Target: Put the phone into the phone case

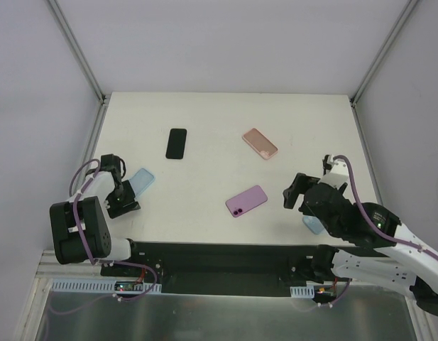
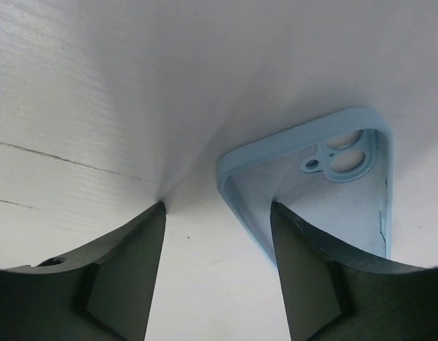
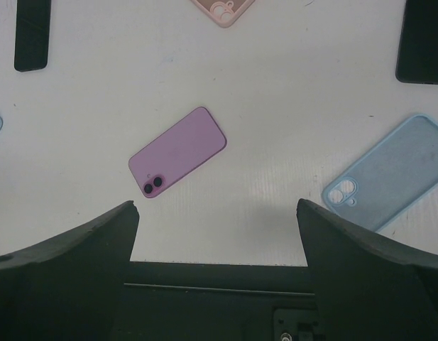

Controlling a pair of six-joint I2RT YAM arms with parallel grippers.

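A purple phone (image 1: 246, 201) lies camera side up near the table's middle; it also shows in the right wrist view (image 3: 177, 151). A light blue phone case (image 1: 142, 181) lies open side up at the left. My left gripper (image 1: 126, 200) is open low over the table, and its right finger (image 2: 325, 277) overlaps the near edge of this case (image 2: 332, 170). My right gripper (image 1: 293, 190) is open and empty, held above the table to the right of the purple phone. It is also open in its own wrist view (image 3: 217, 209).
A second light blue case (image 3: 385, 174) lies near the front edge, partly under the right arm (image 1: 312, 224). A black phone (image 1: 176, 143) and a pink phone or case (image 1: 260, 143) lie farther back. A dark flat object (image 3: 422, 39) lies at the right.
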